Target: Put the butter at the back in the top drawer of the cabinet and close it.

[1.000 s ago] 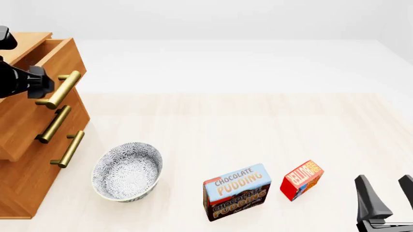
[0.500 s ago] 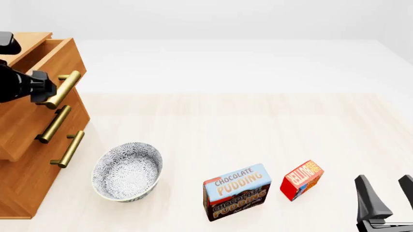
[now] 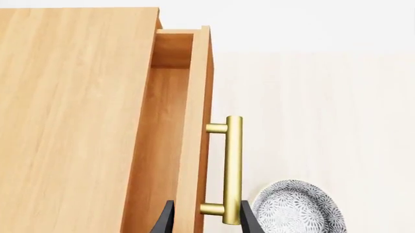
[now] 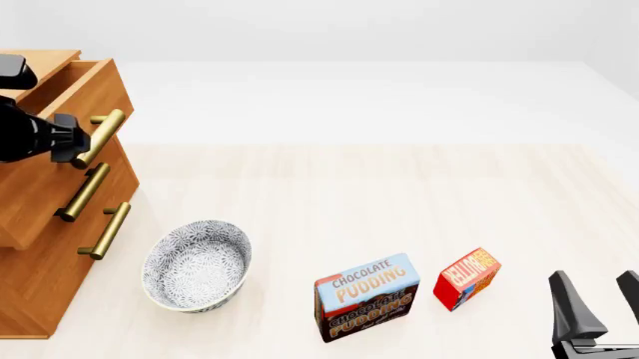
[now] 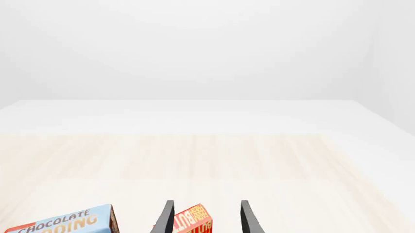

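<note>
The butter (image 4: 466,278), a small red-orange box, stands near the table's front right, beside the larger pudding box (image 4: 367,296). My right gripper (image 4: 596,299) is open, to the right of the butter and apart from it; in the right wrist view the butter (image 5: 193,222) shows ahead between the fingers. The cabinet (image 4: 40,277) stands at the left with its top drawer (image 4: 92,90) pulled partly out. My left gripper (image 4: 72,146) is open, its fingers straddling the lower end of that drawer's brass handle (image 3: 233,165). The drawer's interior (image 3: 168,121) shows only bare wood.
A patterned grey bowl (image 4: 197,265) sits in front of the cabinet, just below the handles of the two lower drawers (image 4: 85,209). The pudding box (image 5: 61,224) lies left of the butter.
My left gripper has shifted a little toward the top drawer's handle and now sits around its lower end. The drawer, the boxes and the right gripper have not moved.
</note>
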`<control>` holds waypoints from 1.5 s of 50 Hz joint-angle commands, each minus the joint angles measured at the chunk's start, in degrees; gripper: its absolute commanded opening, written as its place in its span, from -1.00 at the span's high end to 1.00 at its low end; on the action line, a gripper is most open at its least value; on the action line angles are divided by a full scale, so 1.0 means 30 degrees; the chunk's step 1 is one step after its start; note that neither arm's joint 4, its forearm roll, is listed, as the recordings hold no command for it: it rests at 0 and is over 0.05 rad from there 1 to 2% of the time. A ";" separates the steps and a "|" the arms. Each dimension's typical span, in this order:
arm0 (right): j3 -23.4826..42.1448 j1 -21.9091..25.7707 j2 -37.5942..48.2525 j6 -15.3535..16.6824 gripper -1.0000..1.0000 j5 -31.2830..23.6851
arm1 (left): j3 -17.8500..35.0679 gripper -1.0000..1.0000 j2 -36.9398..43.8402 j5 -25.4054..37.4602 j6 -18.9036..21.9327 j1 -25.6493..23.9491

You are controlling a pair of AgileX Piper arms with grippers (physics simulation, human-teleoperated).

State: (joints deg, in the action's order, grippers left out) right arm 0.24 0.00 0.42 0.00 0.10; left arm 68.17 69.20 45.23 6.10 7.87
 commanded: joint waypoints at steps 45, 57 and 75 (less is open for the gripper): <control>0.0000 0.0000 0.0000 0.0000 -1.00 0.0000 | -0.0995 -1.00 -0.0318 -0.0244 -0.0306 -0.1083; 0.0000 0.0000 0.0000 0.0000 -1.00 0.0000 | -0.1023 -1.00 -0.0298 -0.0200 -0.0496 -0.1353; 0.0000 0.0000 0.0000 0.0000 -1.00 0.0000 | -0.0824 -1.00 -0.0294 0.0082 -0.0846 -0.1845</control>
State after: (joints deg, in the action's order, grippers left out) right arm 0.24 0.00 0.42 0.00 0.10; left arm 65.69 68.15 45.04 3.88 3.36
